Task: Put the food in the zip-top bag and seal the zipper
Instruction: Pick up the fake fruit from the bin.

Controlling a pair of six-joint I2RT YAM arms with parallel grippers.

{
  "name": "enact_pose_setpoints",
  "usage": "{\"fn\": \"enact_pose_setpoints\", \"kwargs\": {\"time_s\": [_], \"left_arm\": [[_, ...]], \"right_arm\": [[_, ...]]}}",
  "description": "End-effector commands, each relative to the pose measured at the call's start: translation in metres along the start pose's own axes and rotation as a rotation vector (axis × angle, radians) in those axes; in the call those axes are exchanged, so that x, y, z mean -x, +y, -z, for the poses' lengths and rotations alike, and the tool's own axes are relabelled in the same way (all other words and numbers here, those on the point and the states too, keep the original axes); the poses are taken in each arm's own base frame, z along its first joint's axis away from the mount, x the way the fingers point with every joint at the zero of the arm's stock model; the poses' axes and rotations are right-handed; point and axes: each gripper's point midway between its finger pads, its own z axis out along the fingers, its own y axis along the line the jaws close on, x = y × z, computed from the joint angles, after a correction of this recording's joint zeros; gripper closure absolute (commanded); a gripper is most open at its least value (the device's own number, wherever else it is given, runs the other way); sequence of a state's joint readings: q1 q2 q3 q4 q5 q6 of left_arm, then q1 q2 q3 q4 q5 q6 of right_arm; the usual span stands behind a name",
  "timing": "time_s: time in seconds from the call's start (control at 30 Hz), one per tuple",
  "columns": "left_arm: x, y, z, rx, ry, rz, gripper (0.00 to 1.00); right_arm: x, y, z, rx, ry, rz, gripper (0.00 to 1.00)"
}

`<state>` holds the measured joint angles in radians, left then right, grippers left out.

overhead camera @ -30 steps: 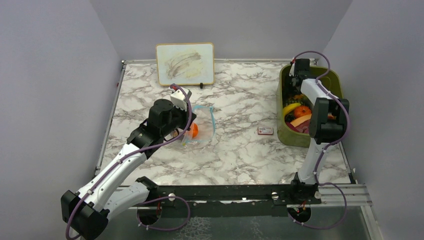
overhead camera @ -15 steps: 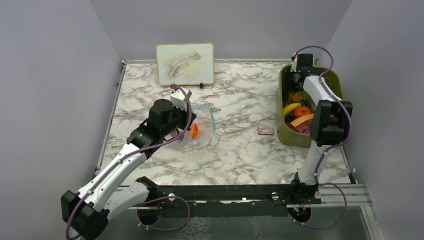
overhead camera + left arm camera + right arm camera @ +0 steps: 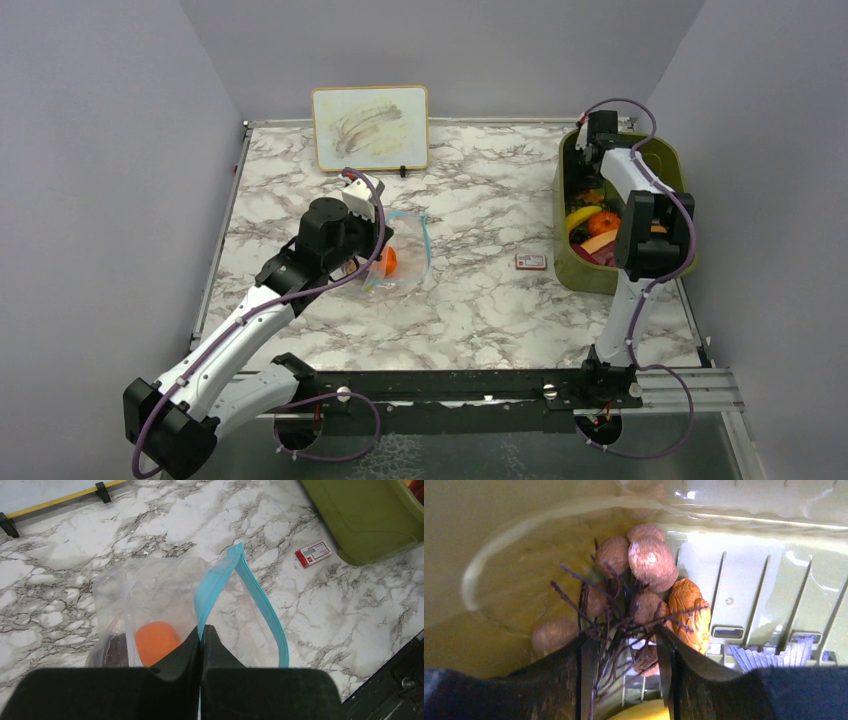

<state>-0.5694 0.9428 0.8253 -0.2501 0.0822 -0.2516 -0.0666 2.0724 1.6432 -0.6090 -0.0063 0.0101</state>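
My left gripper is shut on the near end of the light-blue zipper and holds the clear zip-top bag with its mouth open. An orange round piece and a dark purple piece lie inside the bag. My right gripper is down in the olive-green bin, jaws apart around the dark twigs of a bunch of brown round pieces. An orange crinkled piece and a yellow piece lie beside them. A banana and an orange-red round piece show in the bin.
A small red-and-white card lies on the marble table left of the bin, and also shows in the left wrist view. A framed board stands at the back. A purple pleated piece lies on the bin floor.
My right wrist shifted a little toward the bin's far end and back again, staying over the bin. The left arm and the bag have not moved.
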Motion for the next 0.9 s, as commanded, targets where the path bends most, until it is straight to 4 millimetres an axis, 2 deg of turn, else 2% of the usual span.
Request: {"fn": "enact_pose_setpoints", "kwargs": {"time_s": [0.0,0.07,0.13,0.27,0.33,0.57,0.87], "left_arm": [[0.007,0.002,-0.002,0.008,-0.030,-0.008,1.00],[0.007,0.003,-0.002,0.010,-0.030,-0.006,1.00],[0.008,0.002,-0.001,0.009,-0.034,-0.007,1.00],[0.009,0.002,0.000,0.006,-0.040,-0.006,1.00],[0.009,0.001,0.000,0.004,-0.040,-0.006,1.00],[0.011,0.000,0.004,-0.002,-0.052,-0.004,1.00],[0.014,-0.003,0.007,-0.013,-0.064,0.002,1.00]], "right_arm": [[0.001,-0.008,-0.008,-0.032,0.021,0.003,0.55],[0.001,-0.008,-0.008,-0.032,0.019,0.003,0.58],[0.002,-0.009,-0.006,-0.041,0.013,0.000,0.66],[0.010,-0.011,0.006,-0.052,-0.020,-0.002,0.82],[0.014,-0.012,0.015,-0.056,-0.039,0.000,0.87],[0.034,-0.015,0.063,-0.081,-0.146,-0.021,0.88],[0.047,-0.012,0.124,-0.103,-0.258,-0.061,0.91]]}}
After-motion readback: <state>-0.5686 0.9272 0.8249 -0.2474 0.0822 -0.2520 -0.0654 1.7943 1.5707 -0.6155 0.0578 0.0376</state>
